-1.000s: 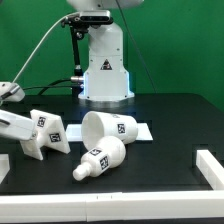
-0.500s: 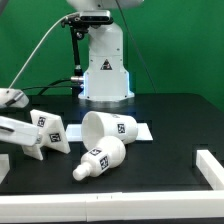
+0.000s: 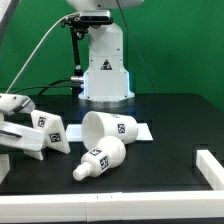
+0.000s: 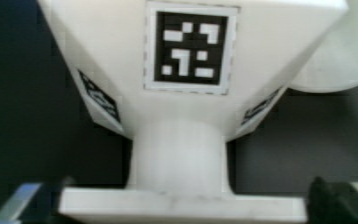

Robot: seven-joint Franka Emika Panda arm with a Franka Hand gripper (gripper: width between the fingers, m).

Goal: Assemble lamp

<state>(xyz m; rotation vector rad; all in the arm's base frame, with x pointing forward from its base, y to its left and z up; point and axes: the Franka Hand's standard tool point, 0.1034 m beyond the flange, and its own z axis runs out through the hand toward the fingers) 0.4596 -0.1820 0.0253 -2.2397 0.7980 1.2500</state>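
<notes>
The lamp base (image 3: 45,135) is a white blocky part with tags, lying on the black table at the exterior view's left. It fills the wrist view (image 4: 190,110), tag facing the camera. The tapered shade (image 3: 112,125) lies on its side in the middle. The ball bulb on its neck (image 3: 100,158) lies in front of the shade. My gripper (image 3: 18,122) reaches in from the exterior view's left edge, right at the base. In the wrist view my gripper (image 4: 190,204) is open, with dark fingers (image 4: 345,200) on either side of the base's wide flat end.
The marker board (image 3: 145,131) lies under and beside the shade. A white bracket (image 3: 210,166) stands at the exterior view's right front, and another white edge (image 3: 3,168) at the left front. The large white robot body (image 3: 105,65) stands at the back.
My gripper has come further in from the exterior view's left and lower toward the base. The lamp parts have not moved.
</notes>
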